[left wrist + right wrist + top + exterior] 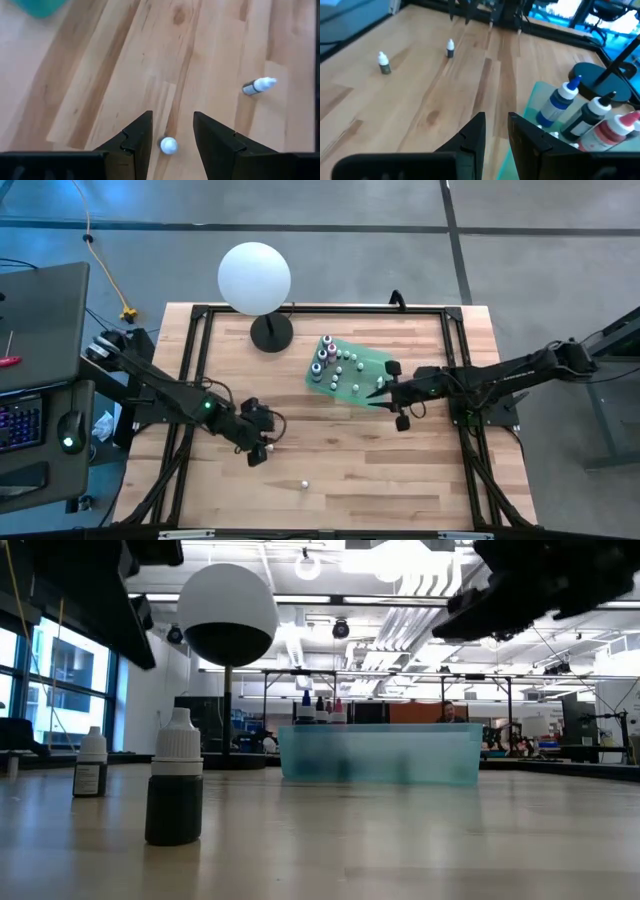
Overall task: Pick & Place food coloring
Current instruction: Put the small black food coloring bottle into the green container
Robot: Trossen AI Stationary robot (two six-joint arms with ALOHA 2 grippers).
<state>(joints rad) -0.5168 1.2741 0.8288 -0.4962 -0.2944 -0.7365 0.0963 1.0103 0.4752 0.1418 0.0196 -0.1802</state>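
The left gripper hangs over the front-left of the pale wooden table, its dark fingers partly open well above a tiny white-capped bottle of food coloring that stands directly beneath them. A second small bottle stands apart, nearer the table's front edge. Most of the little bottles already sit in the flat green rectangular tray, just beside the white ball on its black stand. The right gripper waits at the tray's edge, empty, its fingers narrowly parted. This looks like the approach to a pick (nothing gripped yet): the next move calls for lowering straight down and closing on the bottle without tipping it.
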